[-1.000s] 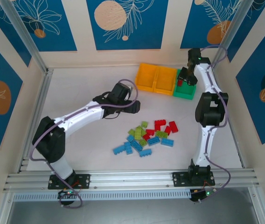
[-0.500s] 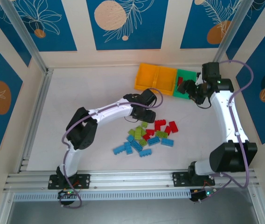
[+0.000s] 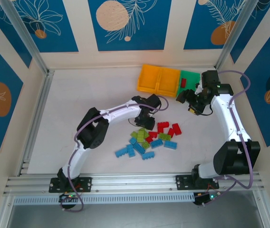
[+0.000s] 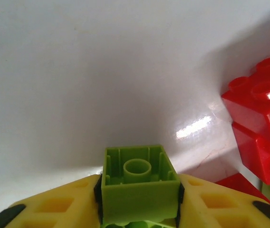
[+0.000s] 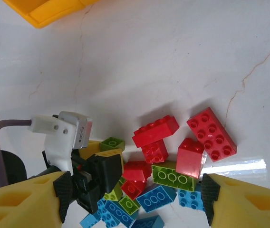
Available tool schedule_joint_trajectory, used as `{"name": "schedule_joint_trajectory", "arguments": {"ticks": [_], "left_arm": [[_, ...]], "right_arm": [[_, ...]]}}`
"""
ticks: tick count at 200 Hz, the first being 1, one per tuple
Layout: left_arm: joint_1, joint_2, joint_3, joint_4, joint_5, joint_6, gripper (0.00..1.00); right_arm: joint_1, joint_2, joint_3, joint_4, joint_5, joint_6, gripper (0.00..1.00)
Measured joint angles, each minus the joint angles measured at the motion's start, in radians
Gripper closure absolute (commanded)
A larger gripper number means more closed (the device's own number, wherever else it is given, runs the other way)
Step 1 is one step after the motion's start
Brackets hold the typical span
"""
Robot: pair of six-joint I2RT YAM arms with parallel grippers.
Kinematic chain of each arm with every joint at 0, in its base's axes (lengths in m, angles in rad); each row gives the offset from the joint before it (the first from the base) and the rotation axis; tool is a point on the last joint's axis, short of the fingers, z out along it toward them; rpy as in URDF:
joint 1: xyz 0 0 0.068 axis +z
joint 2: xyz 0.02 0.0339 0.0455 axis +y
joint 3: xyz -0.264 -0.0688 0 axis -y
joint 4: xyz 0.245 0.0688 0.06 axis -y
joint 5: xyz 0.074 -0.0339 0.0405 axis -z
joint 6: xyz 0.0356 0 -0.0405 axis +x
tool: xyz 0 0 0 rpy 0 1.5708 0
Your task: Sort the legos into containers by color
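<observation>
Green lego [image 4: 140,179] between the left gripper's [image 4: 139,195] jaws

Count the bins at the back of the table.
3, joined in a row: the left orange-yellow bin, the middle orange-yellow bin, and the green bin at the right end, with a red brick inside.

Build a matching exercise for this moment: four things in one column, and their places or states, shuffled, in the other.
Things
1. left hand
2. right hand
3. green bin
4. blue bricks

Places or states
A. open, holding nothing
B. holds a red brick
C. on the near side of the pile
D. shut on a lime green brick

Pairs: 1-D, 2-A, 3-B, 4-C
</observation>
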Motion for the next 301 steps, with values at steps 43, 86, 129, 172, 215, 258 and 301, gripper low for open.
{"name": "schedule_joint_trajectory", "arguments": {"ticks": [43,86,129,172,215,258,301], "left_arm": [[0.01,0.0,0.076,-0.009,-0.016,0.001,0.78],[0.09,0.032,0.343,0.039,-0.09,0.016,0.78],[0.204,0.231,0.682,0.137,-0.137,0.015,0.76],[0.263,0.359,0.696,0.259,-0.118,0.004,0.74],[0.264,0.409,0.711,0.369,-0.108,-0.029,0.56],[0.269,0.413,0.731,0.403,-0.108,-0.042,0.46],[0.269,0.365,0.708,0.332,-0.079,0.015,0.48]], "right_arm": [[-0.002,0.007,0.034,-0.003,-0.005,0.003,0.26],[-0.005,0.007,0.043,0.001,-0.005,0.018,0.26],[-0.005,0.005,0.043,0.0,-0.002,0.022,0.26],[-0.006,-0.019,0.049,-0.013,0.011,0.014,0.26],[-0.006,-0.02,0.055,-0.027,0.015,0.002,0.26],[-0.006,-0.02,0.056,-0.039,0.015,0.002,0.26],[0.005,-0.021,0.054,-0.037,0.015,0.002,0.26]]}}
